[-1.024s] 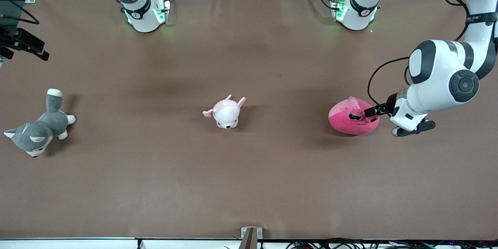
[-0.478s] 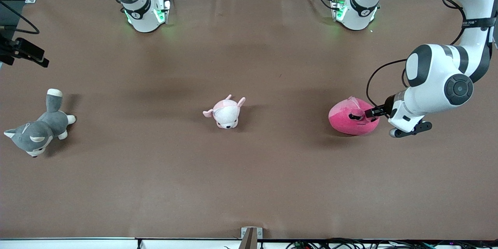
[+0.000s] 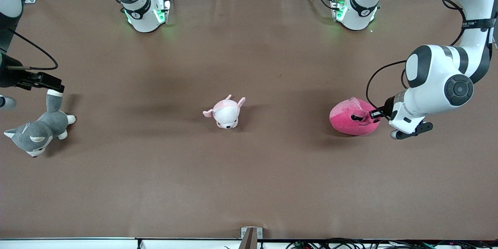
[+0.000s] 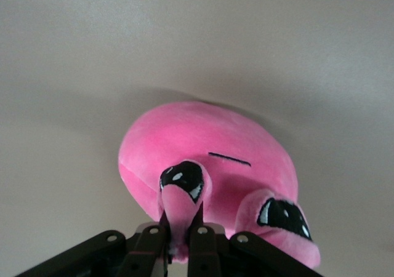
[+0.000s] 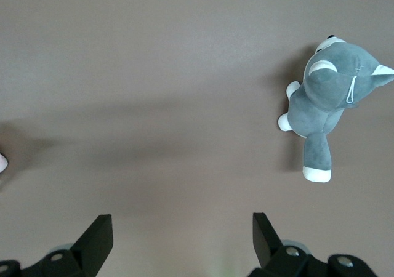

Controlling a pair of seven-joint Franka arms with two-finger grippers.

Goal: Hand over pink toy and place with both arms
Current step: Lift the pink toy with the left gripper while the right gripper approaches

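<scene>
The pink toy (image 3: 353,117), a round hot-pink plush with black angry eyes, lies on the brown table toward the left arm's end. My left gripper (image 3: 374,114) is shut on a pinch of its pink fabric beside one eye; the left wrist view shows the toy (image 4: 209,148) with that fold squeezed between the black fingers (image 4: 152,240). My right gripper (image 5: 178,231) is open and empty over the table at the right arm's end, near the grey plush; in the front view it (image 3: 39,80) shows at the picture's edge.
A small pale pink-and-white plush animal (image 3: 225,113) lies mid-table. A grey-and-white plush cat (image 3: 37,126) lies at the right arm's end, also in the right wrist view (image 5: 326,104). The arm bases (image 3: 146,11) stand along the top.
The right arm has swung in over the table beside the grey plush's tail. The left gripper has closed on the pink toy, which shifted slightly toward it.
</scene>
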